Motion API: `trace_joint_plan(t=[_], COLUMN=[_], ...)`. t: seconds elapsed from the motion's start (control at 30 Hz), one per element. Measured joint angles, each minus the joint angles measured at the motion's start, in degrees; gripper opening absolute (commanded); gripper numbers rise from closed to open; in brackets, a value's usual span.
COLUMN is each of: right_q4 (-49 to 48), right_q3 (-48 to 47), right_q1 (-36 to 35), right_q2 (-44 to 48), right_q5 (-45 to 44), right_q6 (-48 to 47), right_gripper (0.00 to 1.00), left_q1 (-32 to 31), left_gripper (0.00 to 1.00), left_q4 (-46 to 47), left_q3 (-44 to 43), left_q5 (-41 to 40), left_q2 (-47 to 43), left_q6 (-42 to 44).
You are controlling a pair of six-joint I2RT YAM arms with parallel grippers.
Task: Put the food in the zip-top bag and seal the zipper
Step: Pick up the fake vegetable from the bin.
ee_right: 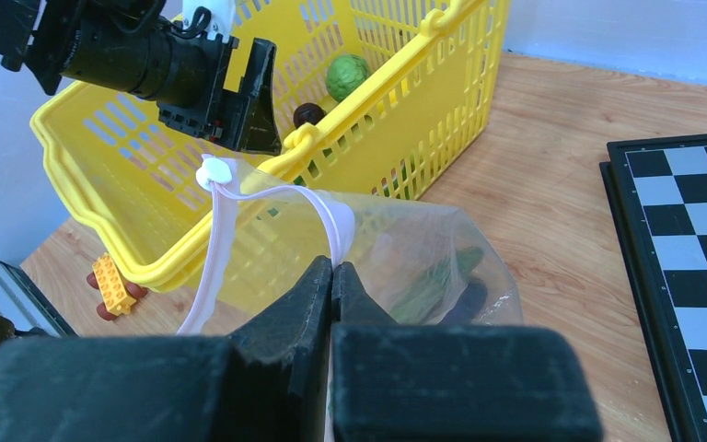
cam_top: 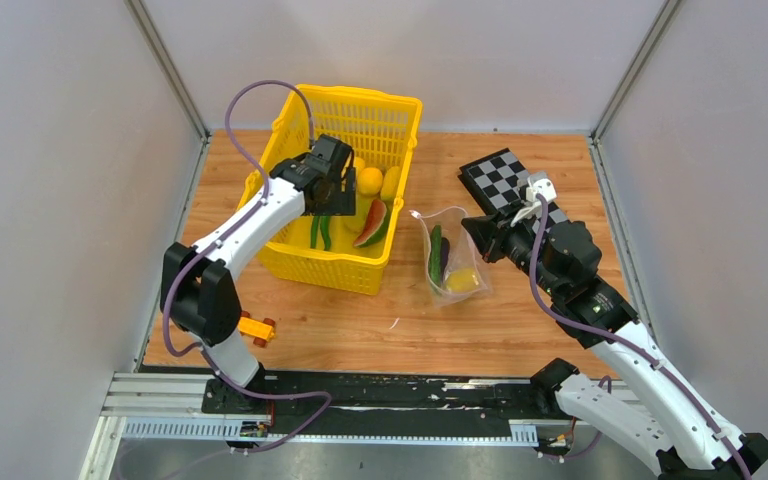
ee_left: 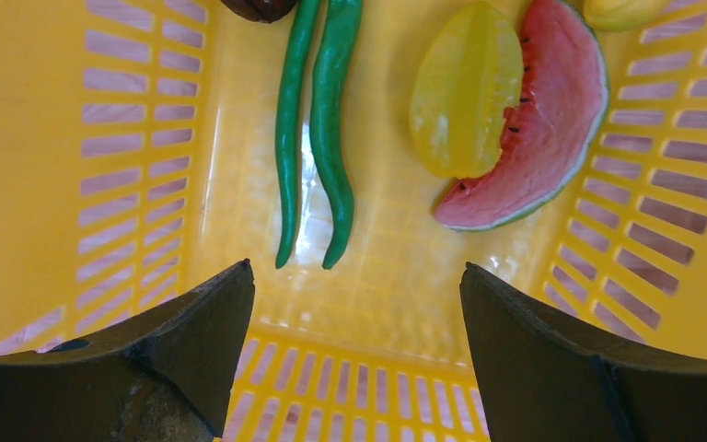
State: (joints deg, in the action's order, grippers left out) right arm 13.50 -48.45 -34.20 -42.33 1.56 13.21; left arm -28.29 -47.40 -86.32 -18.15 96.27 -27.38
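Left gripper point(ee_left: 354, 272) hovers spread over 2 long green pods point(ee_left: 331, 138) in the yellow lattice basket point(ee_left: 46, 184); straddle 1 squarely. Right gripper point(ee_right: 331, 272) pinches the clear crinkly bag's point(ee_right: 442, 249) pink zipper point(ee_right: 339, 235).

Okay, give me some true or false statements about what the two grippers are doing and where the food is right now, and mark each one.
1. The right gripper is pinched shut on the zipper of the zip-top bag. True.
2. The left gripper is shut on the green pods. False: it is open and empty, and the pods lie apart from it on the floor of the yellow basket.
3. The watermelon slice is in the bag. False: it lies in the basket.
4. The bag already holds some food. True.
5. The orange toy car sits in the basket. False: it is on the table, outside the basket.
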Motion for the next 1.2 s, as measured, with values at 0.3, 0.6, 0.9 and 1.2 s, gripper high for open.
trace_joint_plan(t=[0.3,0.6,0.9,1.2], right_q4=[0.0,0.4,0.4,0.4], right_q3=[0.0,0.0,0.0,0.0], right_q1=[0.0,0.0,0.0,0.0], right_q2=[0.0,0.5,0.5,0.5], right_q5=[0.0,0.0,0.0,0.0], right_q6=[0.0,0.0,0.0,0.0], right_gripper=[0.00,0.00,0.00,0.00], left_q1=[2.3,3.2,3.2,3.2], left_gripper=[0.67,0.59,0.52,0.47], left_q4=[0.1,-0.1,-0.2,0.0], left_q3=[0.0,-1.2,-1.4,-1.4], left_q5=[0.0,-1.2,-2.0,-3.4], left_q2=[6.2,12.2,15.3,18.4], left_q6=[-0.4,-0.2,-0.2,-0.3])
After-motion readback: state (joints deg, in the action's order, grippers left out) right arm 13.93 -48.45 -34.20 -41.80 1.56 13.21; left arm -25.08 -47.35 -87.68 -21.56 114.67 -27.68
